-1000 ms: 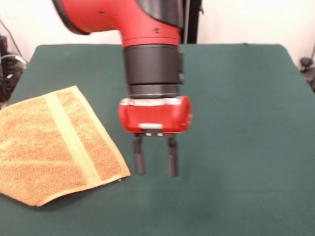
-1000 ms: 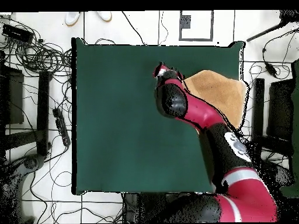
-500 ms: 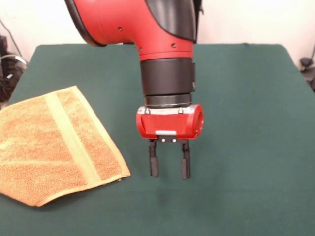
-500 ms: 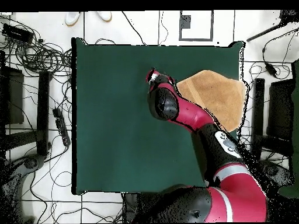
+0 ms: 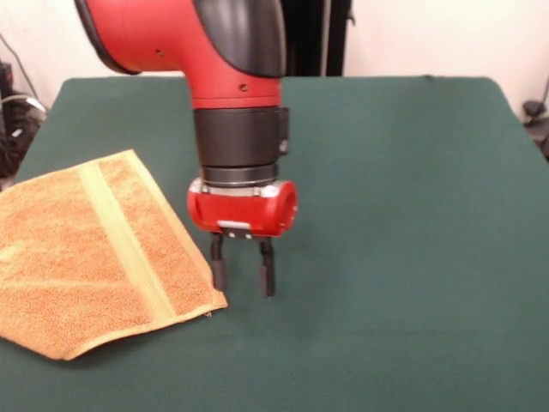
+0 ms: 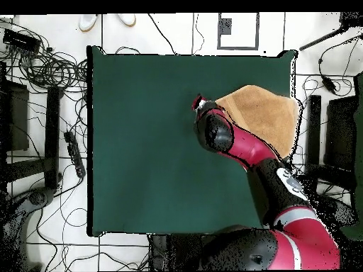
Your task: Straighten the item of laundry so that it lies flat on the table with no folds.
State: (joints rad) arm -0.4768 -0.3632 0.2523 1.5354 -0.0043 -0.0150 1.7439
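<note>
The orange-tan towel (image 5: 81,249) lies at the left of the green table (image 5: 403,197) in the front view, with a paler stripe running across it and its left part hanging past the table edge. Its lower right corner points toward the middle of the table. My gripper (image 5: 244,276) is open and empty, fingers pointing down, just right of that corner and low over the cloth. In the overhead view the towel (image 6: 266,117) lies at the table's right side and the gripper (image 6: 199,103) is at its left corner.
Cables and equipment (image 6: 42,64) lie on the floor around the table (image 6: 142,142). A black stand (image 5: 313,34) rises behind the table's far edge. The arm (image 6: 241,142) reaches across the table's right part.
The gripper has swung from the table's middle back toward the towel, ending beside its near corner. The towel has not moved.
</note>
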